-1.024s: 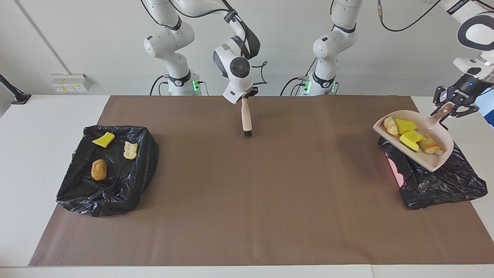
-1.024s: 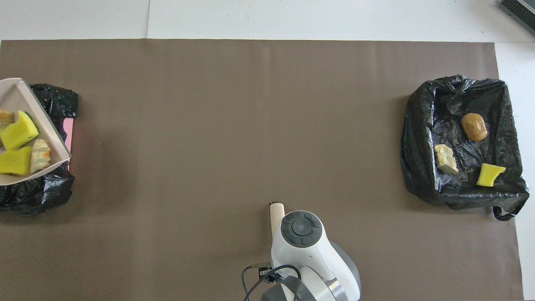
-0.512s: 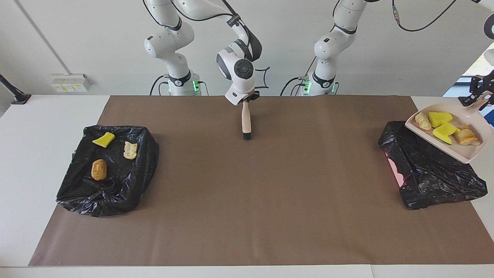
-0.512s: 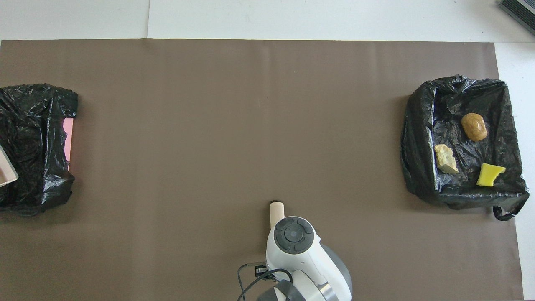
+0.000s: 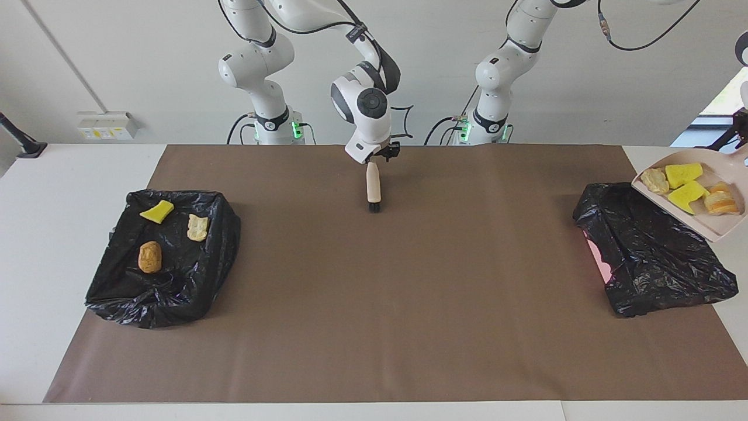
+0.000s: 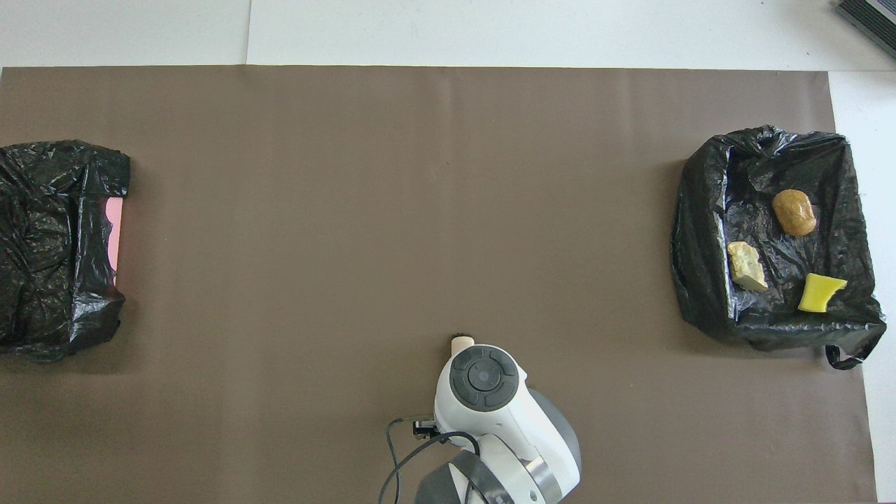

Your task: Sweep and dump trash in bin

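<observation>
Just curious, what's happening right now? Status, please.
Left gripper shut on dustpan, raised by bin. Trash aboard, undumped. Right gripper over brush. Nothing blocking.

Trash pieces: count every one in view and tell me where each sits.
7. In the bin at the right arm's end: a yellow wedge, pale chunk and brown lump. In the raised dustpan: two yellow wedges and two chunks.

Plain white wall [image 5: 117, 58], window [image 5: 721, 99]

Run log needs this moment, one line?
left gripper: holds raised dustpan, four trash pieces aboard | right gripper: over brush
</observation>
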Controlling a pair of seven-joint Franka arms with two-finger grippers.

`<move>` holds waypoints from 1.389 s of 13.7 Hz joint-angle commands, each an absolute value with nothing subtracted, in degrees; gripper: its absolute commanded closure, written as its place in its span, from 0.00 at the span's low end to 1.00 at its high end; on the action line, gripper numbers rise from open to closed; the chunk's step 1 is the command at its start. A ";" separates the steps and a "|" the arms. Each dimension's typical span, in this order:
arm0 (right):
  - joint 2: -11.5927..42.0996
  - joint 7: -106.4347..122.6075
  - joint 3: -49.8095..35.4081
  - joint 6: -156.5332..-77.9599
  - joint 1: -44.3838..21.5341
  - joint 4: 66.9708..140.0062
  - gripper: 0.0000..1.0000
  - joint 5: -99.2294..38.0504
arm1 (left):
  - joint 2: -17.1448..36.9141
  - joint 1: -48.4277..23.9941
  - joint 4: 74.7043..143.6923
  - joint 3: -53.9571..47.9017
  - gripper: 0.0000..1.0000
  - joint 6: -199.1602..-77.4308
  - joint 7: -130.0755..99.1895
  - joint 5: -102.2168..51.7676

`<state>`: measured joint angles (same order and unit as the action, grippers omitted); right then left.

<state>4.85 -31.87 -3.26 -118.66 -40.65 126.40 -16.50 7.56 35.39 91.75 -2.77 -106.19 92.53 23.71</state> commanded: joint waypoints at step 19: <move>-3.25 -19.60 -3.25 -99.16 -7.65 96.70 0.00 3.08 | 7.56 27.69 86.75 -2.90 1.00 -100.64 84.81 43.61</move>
